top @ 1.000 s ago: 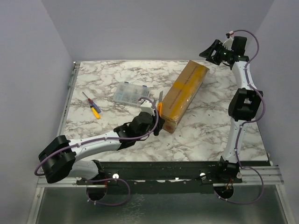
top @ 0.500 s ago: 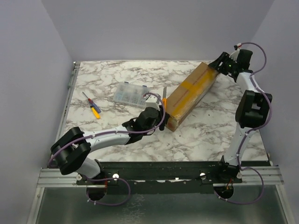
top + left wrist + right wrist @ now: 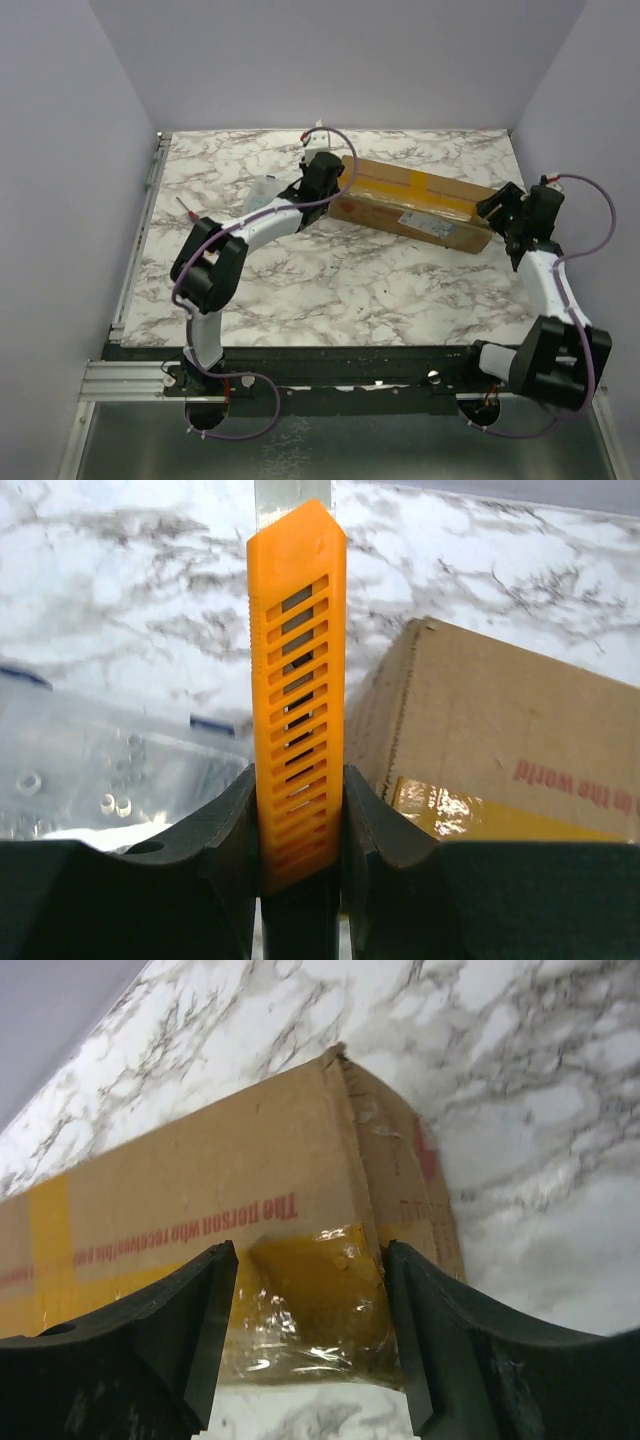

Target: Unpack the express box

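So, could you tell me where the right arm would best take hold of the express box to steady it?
Probably the express box at its taped right end, approached endwise by the right gripper: the carton lies flat and that end is already close to the open fingers.

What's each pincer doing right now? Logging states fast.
Left pincer: shut on the orange knife.
Right pincer: open, at the taped end of the box.

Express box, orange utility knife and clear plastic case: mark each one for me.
express box (image 3: 415,202), top external view, on its top face.
orange utility knife (image 3: 295,690), left wrist view, on its slotted orange body.
clear plastic case (image 3: 90,770), left wrist view, on its lid.
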Tool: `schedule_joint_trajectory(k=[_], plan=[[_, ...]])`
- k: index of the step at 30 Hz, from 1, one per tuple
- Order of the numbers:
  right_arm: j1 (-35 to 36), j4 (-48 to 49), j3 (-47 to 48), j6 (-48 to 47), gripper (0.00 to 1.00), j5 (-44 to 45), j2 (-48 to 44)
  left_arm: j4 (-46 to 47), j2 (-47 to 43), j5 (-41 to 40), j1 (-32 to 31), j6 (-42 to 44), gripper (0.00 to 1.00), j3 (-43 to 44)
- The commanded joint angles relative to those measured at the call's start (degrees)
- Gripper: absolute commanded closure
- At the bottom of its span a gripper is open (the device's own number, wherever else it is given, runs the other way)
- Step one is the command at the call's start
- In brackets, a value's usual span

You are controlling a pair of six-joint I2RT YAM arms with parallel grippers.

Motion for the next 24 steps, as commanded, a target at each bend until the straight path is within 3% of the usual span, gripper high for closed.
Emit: schedule_joint_trajectory(k=[1,3,6,10,15,18,24], plan=[[7.1,-12.4,-12.8,11.8,0.3,-23.9,-13.0,-8.1,11.9,17.0,-2.8,3.7,1.0,18.1],[7.1,-18.3,-14.5,9.7,0.26,-20.0,-20.9,-12.8,13.4,17.3,-2.7,6.3,1.0,23.9],[7.1,-25.5,-12.9,6.2,0.21,-14.0,-29.5,-15.6,9.7,16.5,-2.7,7.8,1.0,24.3],[7.1,-29.0,-7.5,3.4,0.18,-7.3,-32.3,-19.8,2.7,14.6,-2.6,8.1,1.0,21.6],[7.1,-26.2,0.1,1.1,0.18,-5.8,-25.6,-22.9,-6.1,14.5,-2.7,6.3,1.0,16.8],[7.1,-21.9,4.5,-0.4,0.18,-9.8,-19.3,-22.2,-11.2,18.2,-3.5,3.1,1.0,11.0],[7.1,-23.1,15.9,-4.4,0.2,-20.7,-0.8,-11.0,-17.0,23.8,-9.0,-3.2,1.0,-3.5]])
